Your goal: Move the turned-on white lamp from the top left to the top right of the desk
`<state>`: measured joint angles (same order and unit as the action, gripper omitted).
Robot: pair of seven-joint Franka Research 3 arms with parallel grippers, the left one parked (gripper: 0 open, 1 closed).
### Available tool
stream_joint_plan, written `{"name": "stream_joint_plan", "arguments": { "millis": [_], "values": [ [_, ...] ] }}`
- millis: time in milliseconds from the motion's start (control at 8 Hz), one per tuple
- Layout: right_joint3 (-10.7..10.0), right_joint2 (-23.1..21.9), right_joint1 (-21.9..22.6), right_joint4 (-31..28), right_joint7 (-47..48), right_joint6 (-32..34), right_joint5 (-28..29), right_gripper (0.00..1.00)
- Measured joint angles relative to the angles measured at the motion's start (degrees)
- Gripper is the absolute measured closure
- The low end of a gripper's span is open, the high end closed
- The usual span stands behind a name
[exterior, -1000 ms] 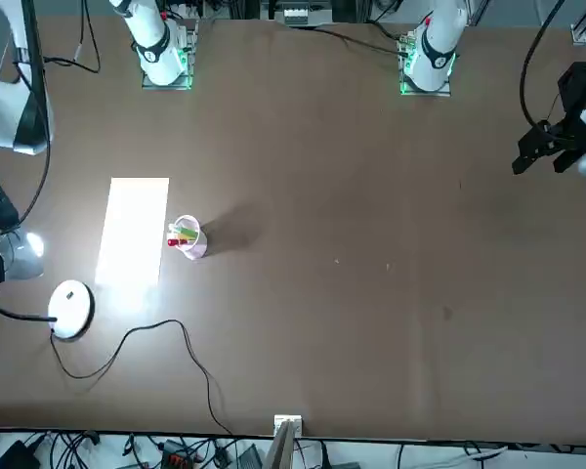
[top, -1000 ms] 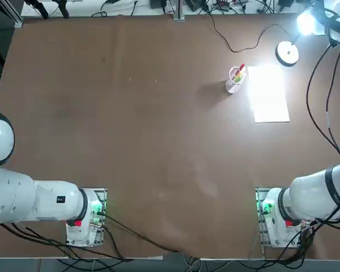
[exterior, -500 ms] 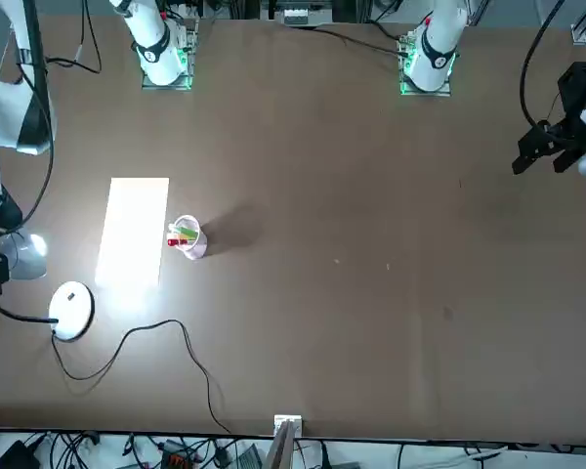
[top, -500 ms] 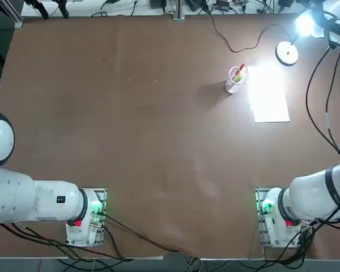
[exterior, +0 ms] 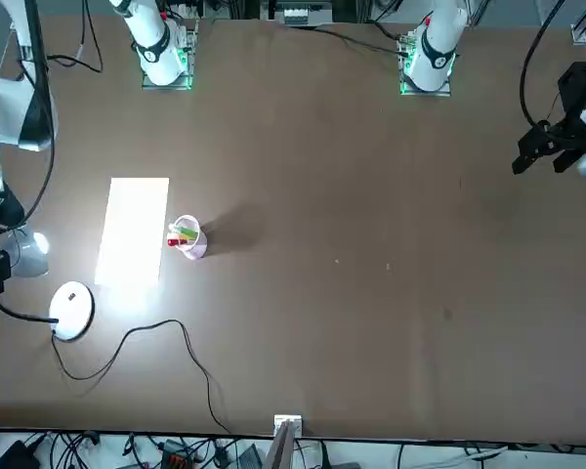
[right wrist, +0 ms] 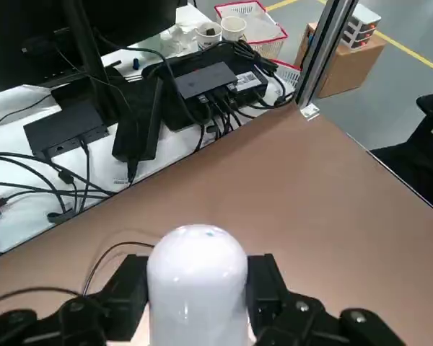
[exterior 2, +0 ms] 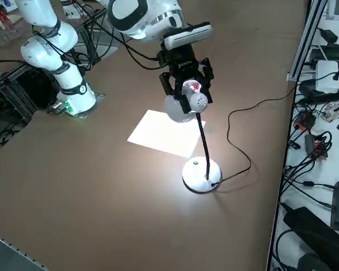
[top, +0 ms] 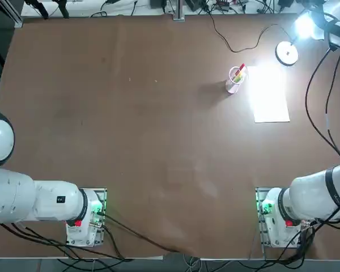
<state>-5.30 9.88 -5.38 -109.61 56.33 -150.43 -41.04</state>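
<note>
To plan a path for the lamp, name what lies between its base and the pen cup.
The white sheet's top end, between base and cup, top view.

Apparently a robotics lab | robot arms (top: 313,190) | electronics (exterior 2: 327,197) | storage boxes (right wrist: 346,54)

One lamp (exterior 2: 201,174), one cup (top: 233,85) and one sheet of paper (exterior: 132,234) on the desk (top: 158,141).

No text, label, brand, number or sign can be read in any view; the adapter sticker's (right wrist: 247,81) print is too small.
</note>
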Motion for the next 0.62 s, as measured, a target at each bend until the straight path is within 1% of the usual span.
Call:
{"name": "stream_joint_plan", "arguments": {
  "millis": [125,250,375,625],
  "values": [
    [0.01,-0.02,0.01,-0.09,0.0,-0.09,-0.16,0.15],
    [0.01,-0.15,0.0,-0.09,0.0,-0.24,-0.32,0.11],
    [0.01,-0.28,0.01,-0.09,0.01,-0.27,-0.4,0.0],
    [0.01,-0.48,0.01,-0.08,0.0,-0.31,-0.44,0.01]
  ]
}}
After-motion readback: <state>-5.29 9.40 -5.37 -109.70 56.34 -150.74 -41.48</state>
